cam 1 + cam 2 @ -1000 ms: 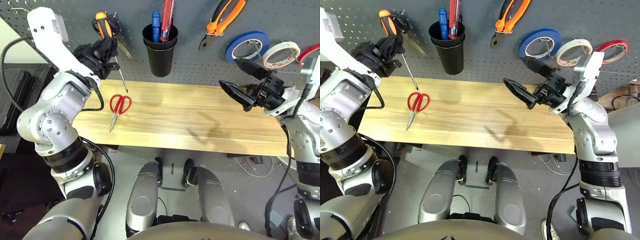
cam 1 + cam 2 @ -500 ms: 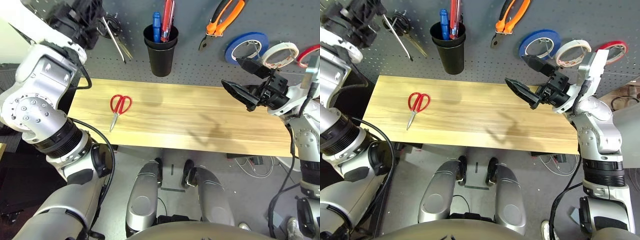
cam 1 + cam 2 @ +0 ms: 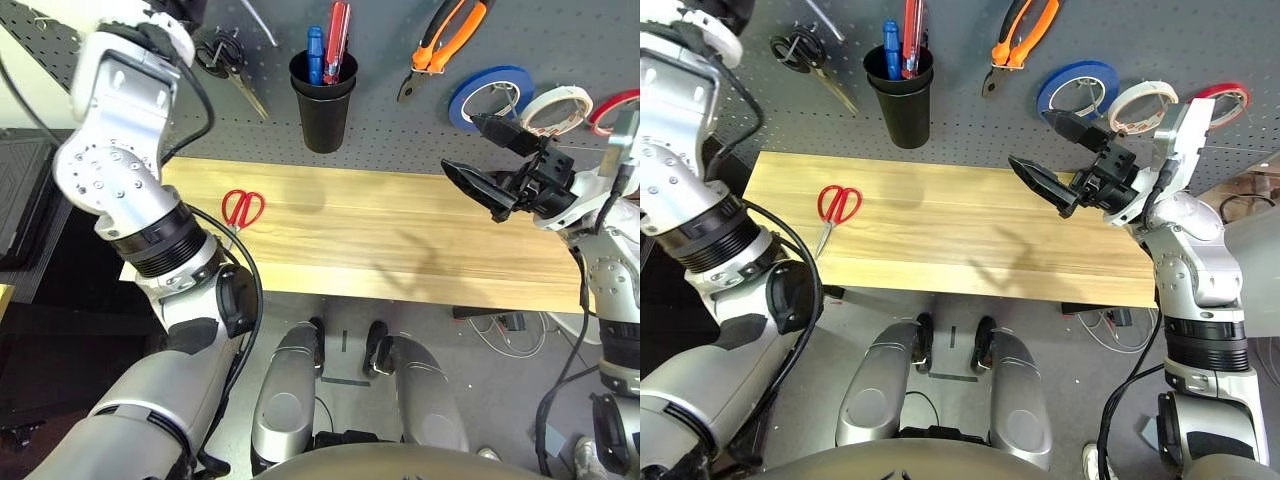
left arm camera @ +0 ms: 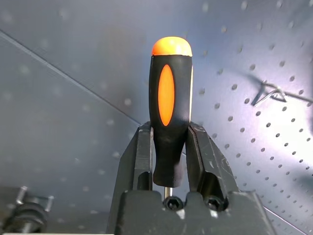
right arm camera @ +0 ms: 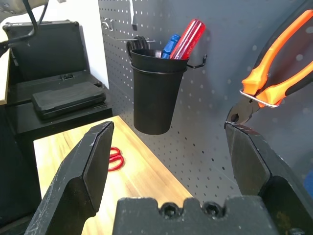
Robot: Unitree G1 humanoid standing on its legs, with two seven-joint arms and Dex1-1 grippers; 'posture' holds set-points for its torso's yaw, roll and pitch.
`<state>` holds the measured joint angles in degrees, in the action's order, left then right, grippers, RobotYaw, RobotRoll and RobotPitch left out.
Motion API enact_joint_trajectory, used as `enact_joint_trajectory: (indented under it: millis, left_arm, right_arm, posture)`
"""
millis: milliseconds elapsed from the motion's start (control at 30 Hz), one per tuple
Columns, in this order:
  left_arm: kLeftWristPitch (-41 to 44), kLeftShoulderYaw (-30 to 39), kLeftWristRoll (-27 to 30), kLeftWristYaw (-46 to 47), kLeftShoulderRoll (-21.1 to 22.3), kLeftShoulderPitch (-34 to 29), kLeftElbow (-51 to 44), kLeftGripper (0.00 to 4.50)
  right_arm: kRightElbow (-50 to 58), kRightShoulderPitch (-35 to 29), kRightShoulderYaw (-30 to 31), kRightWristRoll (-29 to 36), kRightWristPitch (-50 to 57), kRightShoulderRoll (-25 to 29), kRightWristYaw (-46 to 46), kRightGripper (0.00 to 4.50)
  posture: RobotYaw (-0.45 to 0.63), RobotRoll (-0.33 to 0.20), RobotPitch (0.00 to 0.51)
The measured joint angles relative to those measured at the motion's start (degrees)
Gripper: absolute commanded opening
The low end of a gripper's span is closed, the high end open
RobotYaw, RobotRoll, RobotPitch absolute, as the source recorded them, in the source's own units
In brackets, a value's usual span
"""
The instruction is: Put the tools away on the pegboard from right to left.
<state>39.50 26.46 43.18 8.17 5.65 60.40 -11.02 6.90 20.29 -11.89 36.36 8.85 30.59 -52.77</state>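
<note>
Left wrist view: slim orange-and-black-handled screwdriver [image 4: 169,117] clamped at the lower part of its handle between the two black fingers of the left gripper [image 4: 168,161], handle standing straight out along the fingers with its orange cap pointing away from the wrist, shaft running back between the finger bases. Close behind it, the dark grey perforated pegboard [image 4: 254,88], with a bent metal hook [image 4: 268,91] off to one side of the handle, apart from it, not yet touching. Judged the deciding relation: long axis of the tool against that hook, with the left arm the only one near this end of the board.

From the head views: left arm raised high at the board's upper left, a sliver of the shaft visible near the top edge [image 3: 262,30]. Right gripper [image 3: 482,160] spread wide and empty, hovering over the right part of the pale wooden tabletop [image 3: 400,235], just below the blue tape roll [image 3: 562,108] hung on the board. Orange-and-black-handled pliers [image 3: 445,45] hung too. Red-handled scissors [image 3: 240,208] flat on the table's left part, left arm nearer.

Against a second ago: left arm lifted higher up the board, screwdriver carried along; right arm barely shifted; scissors unmoved.
</note>
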Motion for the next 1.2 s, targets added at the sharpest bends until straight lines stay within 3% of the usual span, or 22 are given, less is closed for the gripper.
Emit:
enact_joint_trajectory:
  millis: [567,600,633,867,1200]
  left_arm:
    - [-10.26,-10.77,-9.55,-7.48,1.59,-4.5,7.59,0.83]
    - [-10.51,-11.34,-10.11,-7.79,1.68,-4.99,7.62,1.6]
    - [-10.57,-11.84,-10.61,-8.14,1.8,-5.22,7.63,1.81]
    - [-10.66,-13.12,-11.91,-9.38,2.23,-5.71,7.5,4.47]
    - [-5.85,-11.49,-10.95,-8.42,6.76,-6.45,0.89,4.47]
  right_arm:
    - [0.18,-0.03,0.06,-1.76,-1.25,-1.19,1.38,4.5]
    - [0.18,-0.03,0.06,-1.92,-1.37,-1.28,1.43,4.5]
    - [0.18,-0.03,0.06,-2.03,-1.52,-1.35,1.45,4.5]
    - [0.18,-0.03,0.59,-2.95,-1.99,-1.67,1.4,4.5]
    - [0.2,-0.83,2.83,-3.99,-2.07,-1.99,0.75,4.5]
  posture:
    - [0.11,0.0,0.206]
    - [0.11,0.0,0.206]
    - [0.11,0.0,0.207]
    - [0.12,0.0,0.21]
    - [0.14,0.0,0.221]
